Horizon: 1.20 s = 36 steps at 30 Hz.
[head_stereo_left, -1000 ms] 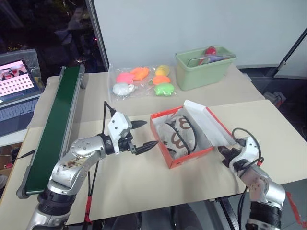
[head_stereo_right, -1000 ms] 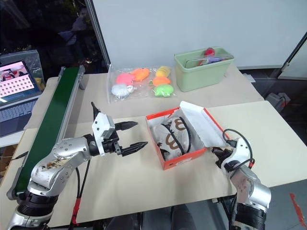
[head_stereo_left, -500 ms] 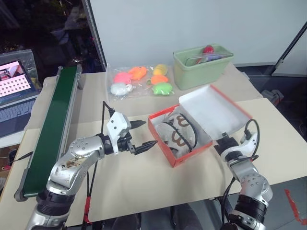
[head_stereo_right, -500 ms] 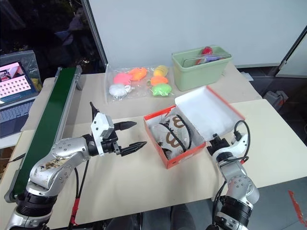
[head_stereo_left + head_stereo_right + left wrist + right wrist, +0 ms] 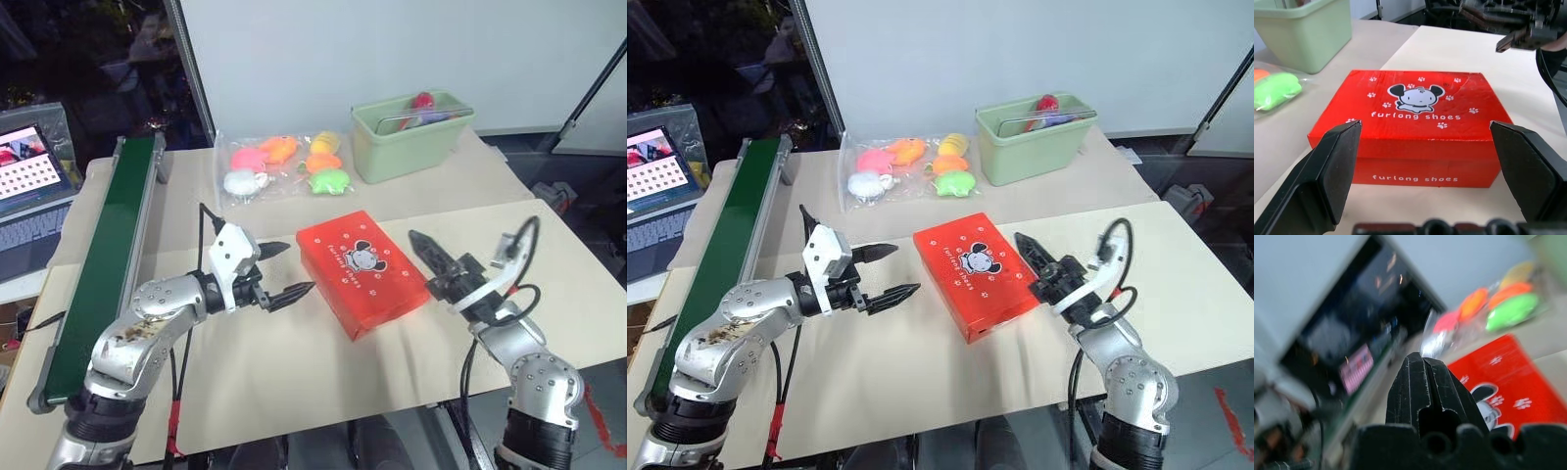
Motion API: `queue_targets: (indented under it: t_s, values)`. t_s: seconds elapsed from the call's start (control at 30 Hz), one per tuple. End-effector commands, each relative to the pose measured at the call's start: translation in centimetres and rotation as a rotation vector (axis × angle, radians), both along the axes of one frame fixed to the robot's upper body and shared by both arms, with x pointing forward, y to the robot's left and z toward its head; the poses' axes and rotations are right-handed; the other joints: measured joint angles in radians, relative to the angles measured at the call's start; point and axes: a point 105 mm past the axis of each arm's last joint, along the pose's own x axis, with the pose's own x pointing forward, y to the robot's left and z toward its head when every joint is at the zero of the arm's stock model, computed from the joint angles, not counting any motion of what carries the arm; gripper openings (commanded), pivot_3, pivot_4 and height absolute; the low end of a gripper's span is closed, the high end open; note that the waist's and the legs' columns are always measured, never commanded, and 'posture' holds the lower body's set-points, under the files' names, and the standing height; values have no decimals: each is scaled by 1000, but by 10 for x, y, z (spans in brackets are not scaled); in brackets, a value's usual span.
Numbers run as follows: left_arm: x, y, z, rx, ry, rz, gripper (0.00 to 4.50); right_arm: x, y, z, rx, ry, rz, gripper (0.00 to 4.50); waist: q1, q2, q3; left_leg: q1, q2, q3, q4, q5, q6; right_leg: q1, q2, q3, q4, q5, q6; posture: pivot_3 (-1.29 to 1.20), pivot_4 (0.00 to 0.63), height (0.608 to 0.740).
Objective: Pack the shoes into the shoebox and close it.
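— On the table [image 5: 245, 362], what's listed?
— Shoebox [image 5: 361, 270], lid down, between my grippers. My left wrist view reads its lettering most clearly.
— Fingers?
— My left gripper [image 5: 287, 270] spread wide, empty, near the box; my right gripper [image 5: 423, 247] pressed together, empty, above its edge.

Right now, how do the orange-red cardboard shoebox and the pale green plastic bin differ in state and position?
The orange-red cardboard shoebox is shut, its lid with the white cartoon face on top; the pale green plastic bin is open-topped with items inside. The shoebox lies between the two grippers; the bin stands farther back, beside the bagged soft toys. Both are rectangular and rest on the table.
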Motion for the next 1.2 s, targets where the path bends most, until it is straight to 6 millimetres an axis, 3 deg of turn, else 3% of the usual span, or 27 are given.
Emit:
queue_targets:
  t_s: [0.03, 0.2, 0.37, 0.47, 0.67, 0.83, 0.9, 1.0, 1.1, 1.2]
  values:
    - [-3, 0, 10, -4, -36, -2, 4500, 1, 36, 7, -180, -57, 94, 77, 1, 0, 0, 0, 0, 0, 0, 0, 0, 0, 0, 0, 0, 0, 0, 0, 150, 740]
    - [-4, 0, 10, -6, -36, 3, 4500, 23, 48, -21, -369, 25, 51, 77, 5, 0, 0, -1, 0, 0, 0, 0, 0, -1, 0, -1, 0, 1, -1, 0, 150, 740]
    - [-5, 0, 10, -8, -39, 11, 4500, 25, 56, -56, -539, 76, 97, 77, 14, 0, 0, -4, -1, 0, 0, 0, 0, -2, 0, -2, -1, 4, -7, 0, 150, 740]
    - [-6, 2, 11, -11, -45, 29, 4500, 30, 50, -73, -592, 126, 80, 77, 9, -1, 0, -3, 0, 0, 0, 0, 0, -2, 0, -2, -1, 4, -7, 0, 150, 740]
    - [-5, 5, 10, -24, -45, 67, 4500, 29, 55, -74, -614, 111, 111, 77, 5, -2, -1, 2, 0, 0, 0, 0, 0, 4, 0, -2, -1, -1, 0, 0, 150, 740]
    - [13, 24, 18, -110, -40, 223, 4500, 35, 58, -42, -532, 36, 77, 77, 2, -2, -1, 2, 0, -2, 0, 0, 0, 2, 0, -1, 0, 0, 0, 0, 150, 740]
    - [30, 44, 29, -161, -81, 376, 4500, 42, 48, 3, -370, -50, 6, 77, 5, -2, 0, 2, 0, -3, 0, 0, 0, 1, 0, -1, 0, 1, -3, 0, 150, 740]
    - [40, 61, 35, -208, -101, 497, 4500, 43, 34, 41, -182, -102, -41, 77, 7, -2, 0, -2, 0, -5, 0, 0, 0, -1, 0, -1, 0, 4, -7, 0, 150, 740]
    - [48, 81, 38, -271, -110, 630, 4500, 39, 5, 80, 21, -159, -91, 77, 10, -2, 0, -3, 0, -6, 0, 0, 0, -2, 0, -2, 0, 5, -8, 0, 150, 740]
    - [50, 98, 40, -334, -113, 733, 4500, 35, -27, 89, 90, -166, -157, 77, 21, -2, 0, -3, 0, -7, -2, -1, 0, -3, 0, -3, -1, 4, -8, 0, 150, 740]
